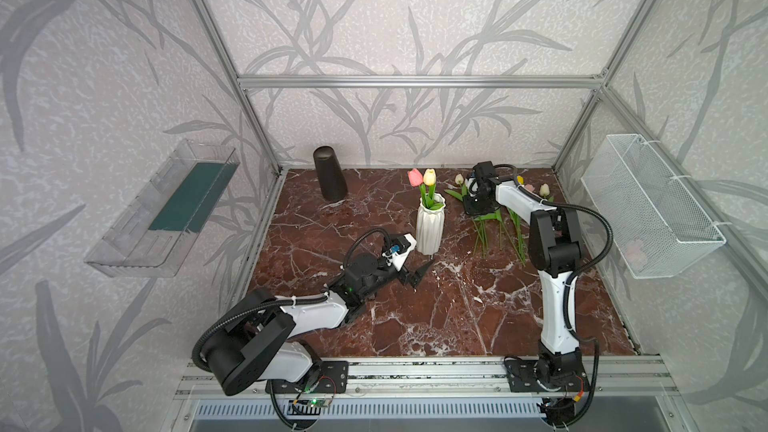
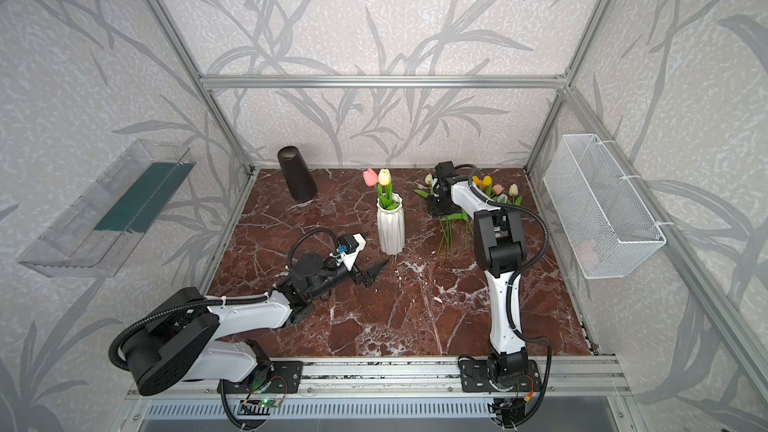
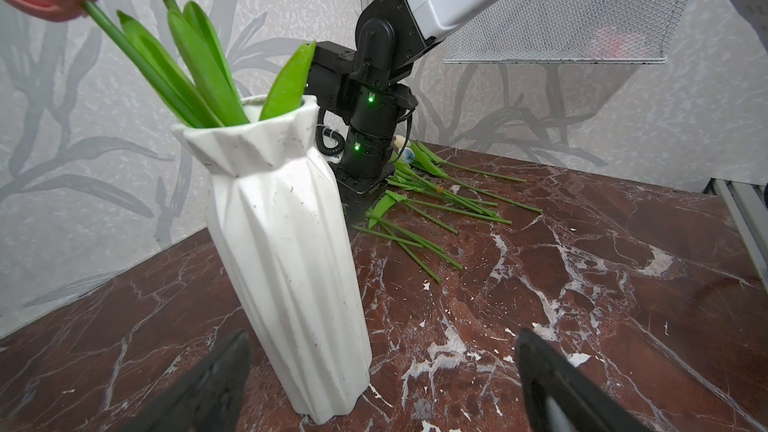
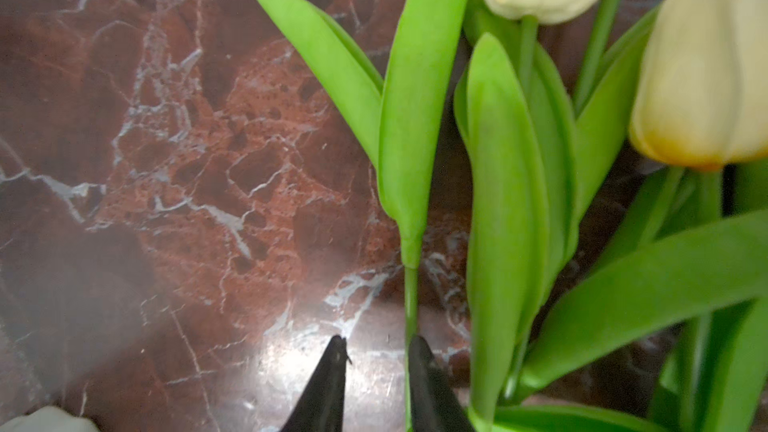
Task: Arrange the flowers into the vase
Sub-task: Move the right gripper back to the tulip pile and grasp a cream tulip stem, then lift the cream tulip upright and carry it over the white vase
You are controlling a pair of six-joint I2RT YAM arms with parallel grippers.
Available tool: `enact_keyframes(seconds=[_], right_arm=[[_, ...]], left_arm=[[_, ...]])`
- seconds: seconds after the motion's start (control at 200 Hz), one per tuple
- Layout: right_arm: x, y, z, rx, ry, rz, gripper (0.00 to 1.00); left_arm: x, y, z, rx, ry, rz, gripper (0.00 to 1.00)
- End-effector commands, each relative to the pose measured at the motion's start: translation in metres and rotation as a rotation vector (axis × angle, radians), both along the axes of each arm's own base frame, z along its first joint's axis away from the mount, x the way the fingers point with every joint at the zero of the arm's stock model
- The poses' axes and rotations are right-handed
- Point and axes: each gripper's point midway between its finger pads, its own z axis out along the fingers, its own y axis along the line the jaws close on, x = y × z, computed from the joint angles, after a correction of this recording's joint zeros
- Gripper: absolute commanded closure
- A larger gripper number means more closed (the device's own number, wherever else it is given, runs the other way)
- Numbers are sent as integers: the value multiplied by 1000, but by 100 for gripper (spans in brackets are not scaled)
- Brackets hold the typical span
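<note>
My left claw (image 1: 422,273), spread wide, empty, near white fluted ceramic vase (image 1: 430,227) holding a pink tulip (image 1: 414,177) and a yellow tulip (image 1: 429,177); my right claw (image 4: 377,342), narrowly parted, fingertip (image 4: 420,357) against a green stem (image 4: 410,297) among loose tulips (image 3: 439,200) on red-marble table (image 1: 457,317).

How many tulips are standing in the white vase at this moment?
2. A pink tulip and a yellow tulip stand side by side, stems in the white vase. The loose tulips lie on the table; the right arm hides part of that heap.

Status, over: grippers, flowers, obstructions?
Left gripper open, empty, near vase. Right gripper open around one stem. Two tulips in vase, loose flowers lying flat. Nothing blocking.
</note>
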Motion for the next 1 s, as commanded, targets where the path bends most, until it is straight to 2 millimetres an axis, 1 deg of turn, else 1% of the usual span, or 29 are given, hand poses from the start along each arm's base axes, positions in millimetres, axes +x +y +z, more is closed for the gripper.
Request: enact_keyframes(seconds=[0.0, 0.105, 0.205, 0.24, 0.29, 0.355, 0.38, 0.385, 0.405, 0.47, 0.575, 0.62, 0.63, 0.68, 0.71, 0.735, 0.79, 0.8, 0.815, 0.86, 0.865, 0.87, 0.875, 0.93, 0.935, 0.965, 0.97, 0.99, 0.995], right_arm=[[-1, -5, -7, -46, 42, -15, 71], [-1, -3, -15, -66, 70, -10, 71], [-1, 1, -18, -92, 88, 3, 74], [-1, 2, -19, -95, 98, 4, 77], [-2, 5, -22, -88, 120, 1, 85], [-2, 9, -23, -70, 131, 6, 89], [-1, 12, -22, -64, 129, 11, 91], [0, 12, -21, -60, 125, 15, 93], [0, 14, -20, -55, 123, 20, 95], [3, 23, -10, -6, 80, 31, 100], [8, 38, 24, 108, -51, 35, 100], [8, 42, 39, 145, -94, 42, 100], [8, 44, 45, 157, -110, 45, 100], [7, 48, 59, 190, -146, 56, 100], [7, 50, 73, 211, -177, 62, 100], [4, 51, 80, 226, -195, 65, 100], [-1, 53, 106, 265, -250, 66, 100], [-3, 53, 114, 275, -268, 63, 100], [-5, 53, 118, 282, -278, 62, 100], [-12, 52, 140, 312, -334, 58, 100], [-13, 52, 140, 313, -335, 57, 100], [-15, 52, 147, 321, -352, 55, 100], [-15, 52, 147, 321, -352, 55, 100], [-26, 50, 176, 364, -440, 47, 100], [-27, 49, 182, 374, -462, 47, 100], [-32, 49, 192, 399, -510, 43, 100], [-34, 49, 200, 406, -531, 46, 100], [-41, 48, 218, 443, -598, 47, 100], [-41, 48, 218, 443, -598, 47, 100]], left_arm=[[1, -2, 16, -27, -51, 1, 1], [1, 0, 15, -27, -52, 8, 1], [0, 2, 16, -33, -54, 12, 1], [0, 2, 16, -35, -54, 12, 1], [-1, 3, 18, -41, -56, 13, 1], [-1, 4, 22, -50, -60, 16, 1], [-2, 5, 24, -55, -63, 18, 1], [-2, 5, 24, -56, -64, 18, 1], [-2, 6, 25, -58, -66, 21, 1], [-3, 8, 31, -69, -72, 29, 1], [-6, 13, 38, -74, -65, 38, 1], [-7, 15, 40, -68, -66, 41, 1], [-7, 16, 40, -65, -67, 43, 1], [-9, 19, 39, -57, -71, 53, 1], [-9, 21, 39, -55, -77, 61, 1], [-9, 24, 38, -56, -84, 71, 1], [-8, 28, 37, -62, -95, 95, 1], [-8, 29, 38, -66, -98, 99, 1], [-7, 30, 39, -72, -100, 105, 1], [-7, 32, 42, -92, -105, 114, 1], [-8, 32, 42, -94, -105, 113, 1], [-8, 32, 43, -96, -105, 113, 1], [-8, 33, 43, -98, -104, 113, 1], [-11, 33, 46, -113, -100, 102, 1], [-11, 33, 47, -114, -100, 102, 1], [-13, 34, 47, -117, -96, 100, 1], [-13, 34, 48, -118, -96, 100, 1], [-14, 35, 49, -122, -94, 100, 1], [-14, 35, 48, -122, -94, 101, 1]])
